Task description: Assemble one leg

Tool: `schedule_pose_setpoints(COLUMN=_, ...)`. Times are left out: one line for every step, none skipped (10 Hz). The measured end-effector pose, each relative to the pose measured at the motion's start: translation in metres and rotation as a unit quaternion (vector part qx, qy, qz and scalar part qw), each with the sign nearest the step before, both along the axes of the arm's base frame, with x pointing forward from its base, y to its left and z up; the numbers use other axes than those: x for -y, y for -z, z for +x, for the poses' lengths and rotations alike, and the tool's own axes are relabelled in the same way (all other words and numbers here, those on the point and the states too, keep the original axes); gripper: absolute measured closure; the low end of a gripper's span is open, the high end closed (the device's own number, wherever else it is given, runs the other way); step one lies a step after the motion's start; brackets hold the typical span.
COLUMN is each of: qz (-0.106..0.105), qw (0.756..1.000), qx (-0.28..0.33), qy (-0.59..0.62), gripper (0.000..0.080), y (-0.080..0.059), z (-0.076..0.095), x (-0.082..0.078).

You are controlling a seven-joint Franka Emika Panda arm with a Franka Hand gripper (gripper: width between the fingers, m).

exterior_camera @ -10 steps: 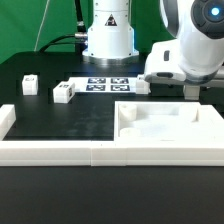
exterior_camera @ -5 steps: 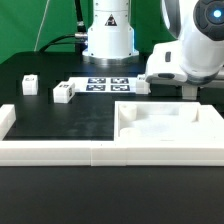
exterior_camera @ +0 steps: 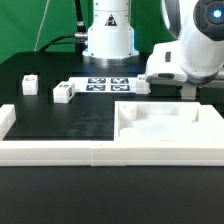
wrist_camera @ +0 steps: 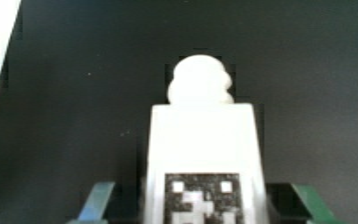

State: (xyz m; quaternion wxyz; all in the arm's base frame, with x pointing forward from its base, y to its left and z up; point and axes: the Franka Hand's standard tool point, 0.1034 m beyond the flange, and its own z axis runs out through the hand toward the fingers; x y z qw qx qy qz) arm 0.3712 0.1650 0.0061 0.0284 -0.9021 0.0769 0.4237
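In the wrist view a white leg (wrist_camera: 202, 140) with a rounded far end and a black-and-white marker on its near face lies on the black table. It sits between my gripper's (wrist_camera: 206, 205) two fingers (wrist_camera: 108, 200). A dark strip shows on each side of it, and the jaws are closed on it. In the exterior view my gripper (exterior_camera: 190, 93) is low, behind the far rim of the large white tray (exterior_camera: 130, 108). The leg between the jaws is hidden there.
Small white blocks lie at the exterior view's left (exterior_camera: 29, 84), (exterior_camera: 65, 93), and one (exterior_camera: 143, 86) lies beside the marker board (exterior_camera: 108, 84). A low white wall (exterior_camera: 60, 150) runs along the front. The robot base (exterior_camera: 108, 35) stands behind.
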Motion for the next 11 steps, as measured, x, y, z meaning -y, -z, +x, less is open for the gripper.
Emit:
schedule_pose_setpoints(qz=0.000, qw=1.000, qx=0.000, qy=0.000, gripper=0.0515, y=0.000, z=0.000, x=0.001)
schedule_pose_setpoints(qz=0.000, qw=1.000, qx=-0.004, qy=-0.003, gripper=0.0515, y=-0.006, z=0.003, x=0.005)
schedule_pose_setpoints(qz=0.002, qw=1.000, qx=-0.010, qy=-0.008, gripper=0.0515, y=-0.025, z=0.009, x=0.006)
schedule_pose_setpoints(qz=0.004, qw=1.000, qx=-0.003, qy=-0.012, gripper=0.0515, y=-0.048, z=0.015, x=0.006)
schedule_pose_setpoints(qz=0.004, qw=1.000, qx=0.004, qy=-0.012, gripper=0.0515, y=-0.060, z=0.018, x=0.007)
schedule_pose_setpoints(qz=0.001, qw=1.000, qx=0.011, qy=-0.009, gripper=0.0515, y=-0.066, z=0.019, x=0.008)
schedule_pose_setpoints(qz=0.001, qw=1.000, qx=0.025, qy=-0.008, gripper=0.0515, y=-0.064, z=0.021, x=0.007)
schedule_pose_setpoints(qz=0.001, qw=1.000, qx=0.023, qy=-0.008, gripper=0.0515, y=-0.063, z=0.020, x=0.007)
schedule_pose_setpoints(qz=0.001, qw=0.999, qx=0.042, qy=-0.006, gripper=0.0515, y=-0.061, z=0.024, x=0.006)
schedule_pose_setpoints(qz=0.003, qw=0.996, qx=0.083, qy=-0.006, gripper=0.0515, y=-0.059, z=0.032, x=0.006)
schedule_pose_setpoints(qz=0.008, qw=0.991, qx=0.135, qy=-0.014, gripper=0.0515, y=-0.056, z=0.044, x=0.014)
